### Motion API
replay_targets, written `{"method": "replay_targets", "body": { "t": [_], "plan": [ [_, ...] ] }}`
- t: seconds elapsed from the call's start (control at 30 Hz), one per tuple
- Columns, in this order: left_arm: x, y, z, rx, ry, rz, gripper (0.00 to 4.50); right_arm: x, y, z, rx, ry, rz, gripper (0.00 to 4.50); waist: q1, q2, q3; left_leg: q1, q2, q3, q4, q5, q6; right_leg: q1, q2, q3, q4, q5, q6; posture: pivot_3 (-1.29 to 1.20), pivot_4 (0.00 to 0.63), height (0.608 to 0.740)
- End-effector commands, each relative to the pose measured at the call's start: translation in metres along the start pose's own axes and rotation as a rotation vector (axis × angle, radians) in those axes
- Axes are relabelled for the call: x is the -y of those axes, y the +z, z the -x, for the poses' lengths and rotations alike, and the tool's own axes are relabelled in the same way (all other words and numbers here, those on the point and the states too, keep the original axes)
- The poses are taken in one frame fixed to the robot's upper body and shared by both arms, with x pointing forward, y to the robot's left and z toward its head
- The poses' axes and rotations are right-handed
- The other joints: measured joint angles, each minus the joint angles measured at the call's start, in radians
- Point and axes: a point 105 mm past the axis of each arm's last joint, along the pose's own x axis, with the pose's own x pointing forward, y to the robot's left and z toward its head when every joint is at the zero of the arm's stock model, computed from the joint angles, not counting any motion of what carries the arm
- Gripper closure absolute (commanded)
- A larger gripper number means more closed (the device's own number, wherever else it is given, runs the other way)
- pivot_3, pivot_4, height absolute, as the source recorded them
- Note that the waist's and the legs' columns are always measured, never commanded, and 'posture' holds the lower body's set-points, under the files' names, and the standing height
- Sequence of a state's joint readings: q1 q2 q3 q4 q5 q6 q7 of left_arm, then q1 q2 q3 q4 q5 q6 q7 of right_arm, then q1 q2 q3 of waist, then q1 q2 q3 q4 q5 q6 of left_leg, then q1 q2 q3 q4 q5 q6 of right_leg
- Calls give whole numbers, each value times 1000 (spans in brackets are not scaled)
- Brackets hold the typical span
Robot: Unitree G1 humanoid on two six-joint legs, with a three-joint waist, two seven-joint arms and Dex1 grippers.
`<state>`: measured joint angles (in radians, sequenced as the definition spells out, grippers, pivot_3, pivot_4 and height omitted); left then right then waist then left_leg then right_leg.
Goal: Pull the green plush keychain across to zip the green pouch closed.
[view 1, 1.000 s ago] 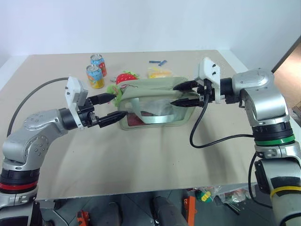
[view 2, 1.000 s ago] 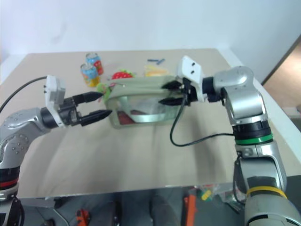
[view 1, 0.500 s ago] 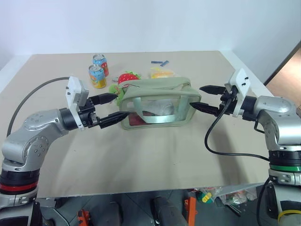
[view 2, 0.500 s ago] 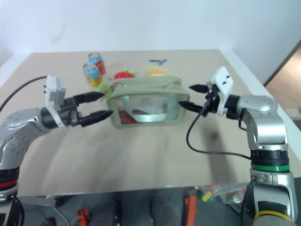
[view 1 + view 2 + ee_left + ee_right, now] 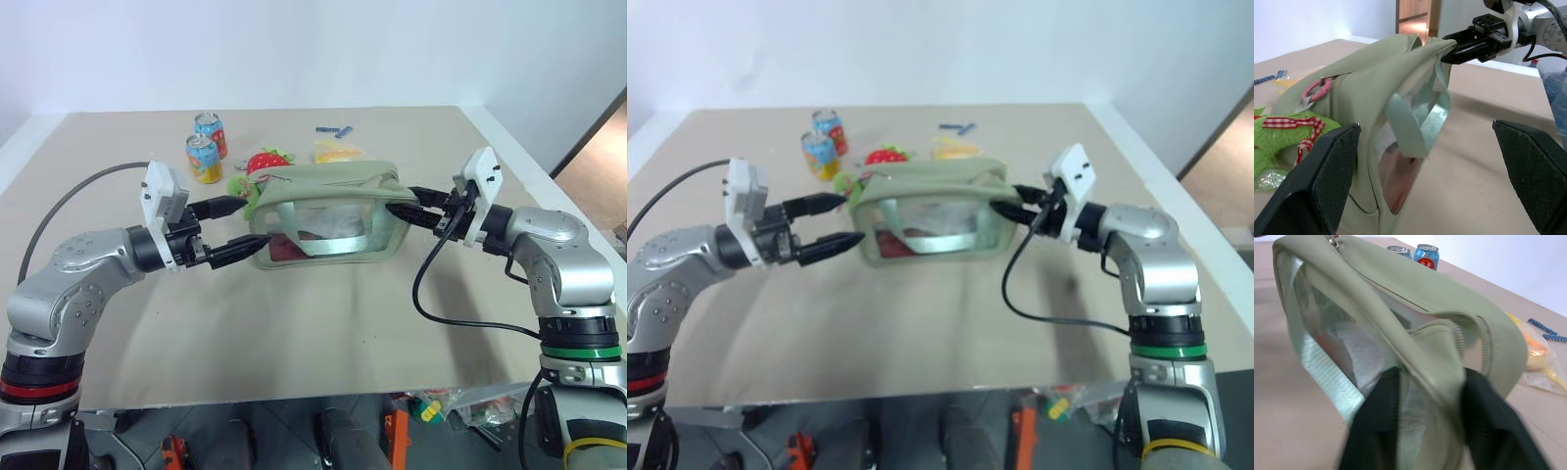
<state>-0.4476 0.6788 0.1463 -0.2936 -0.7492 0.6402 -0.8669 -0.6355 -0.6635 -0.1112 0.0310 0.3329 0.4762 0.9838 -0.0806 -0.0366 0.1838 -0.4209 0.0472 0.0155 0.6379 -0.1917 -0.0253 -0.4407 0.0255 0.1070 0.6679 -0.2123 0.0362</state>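
— Where was the green plush keychain [image 5: 238,185]?
— At the green pouch's [image 5: 328,211] left end, just beside the left gripper [image 5: 233,230] — its fingers spread wide, empty.
— And the right gripper [image 5: 400,208]?
— Pinching the pouch's far right end. The zip ran between them, left to right.

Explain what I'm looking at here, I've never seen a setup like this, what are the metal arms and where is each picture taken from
It's a humanoid robot with two arms, each ending in a two-fingered claw. Two pictures come from cameras in its head, looking down over a table; the other two come from cameras on its wrists. On the table lies a green pouch with a green plush keychain at one end, a red plush strawberry and two cans behind it. The right claw pinches the pouch's end; the left claw is open beside the keychain end.
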Motion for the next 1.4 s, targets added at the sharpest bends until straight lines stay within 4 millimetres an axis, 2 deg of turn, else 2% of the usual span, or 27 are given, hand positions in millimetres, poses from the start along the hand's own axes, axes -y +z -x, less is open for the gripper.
{"method": "replay_targets", "body": {
  "t": [0.03, 0.2, 0.4, 0.63, 0.83, 1.1, 1.23, 1.4],
  "plan": [
    [2, 12, 1, 37, 9, -48, 0, -2, 7, 5, 36, 8, 25, 4487, 0, 0, 0, 0, 0, 0, 0, 0, 0, 0, 0, 0, 0, 0, 0, 0, 150, 740],
    [-3, 10, 10, 54, 46, 13, 0, -10, 20, 18, 46, 41, 120, 4487, 0, 0, 0, 0, 0, 0, 0, 0, 0, 0, 0, 0, 0, 0, 0, 0, 150, 740],
    [-15, -3, 26, 2, 103, 27, 0, -18, 29, 32, 54, 95, 175, 4487, 1, 0, 0, 0, 0, 0, 0, 0, 0, 0, 0, 0, 0, 0, 0, 0, 150, 740],
    [-17, 0, 27, 10, 103, 19, 0, -23, 30, 40, 55, 146, 188, 4487, 2, 0, 0, 0, 0, 1, 0, 0, 0, 0, 0, 0, 0, 0, 0, 0, 150, 740],
    [-23, 0, 21, 31, 114, 17, 0, -27, 18, 37, 17, 177, 207, 4487, 2, 0, 0, 0, 0, 1, 0, 0, 0, 0, 0, 0, 0, 0, 0, 0, 150, 740],
    [-61, -11, 8, 59, 263, -26, 0, -26, 7, 30, -3, 168, 238, 4487, 1, 0, 0, 1, 0, 1, 1, 0, 0, 1, 0, 1, 0, 2, 0, 0, 150, 740],
    [-67, -19, -13, 86, 254, 78, 0, -25, 6, 30, -3, 165, 244, 4487, 1, 0, 0, 1, 0, 1, 1, 0, 0, 1, 0, 1, 0, 2, 1, 0, 150, 740],
    [-69, -30, -27, 89, 239, 236, 0, -24, 6, 32, -11, 158, 253, 4487, 2, 0, 0, 1, 0, 1, 1, 0, 0, 1, 1, 2, 0, 2, 1, 0, 150, 740]
  ]
}}
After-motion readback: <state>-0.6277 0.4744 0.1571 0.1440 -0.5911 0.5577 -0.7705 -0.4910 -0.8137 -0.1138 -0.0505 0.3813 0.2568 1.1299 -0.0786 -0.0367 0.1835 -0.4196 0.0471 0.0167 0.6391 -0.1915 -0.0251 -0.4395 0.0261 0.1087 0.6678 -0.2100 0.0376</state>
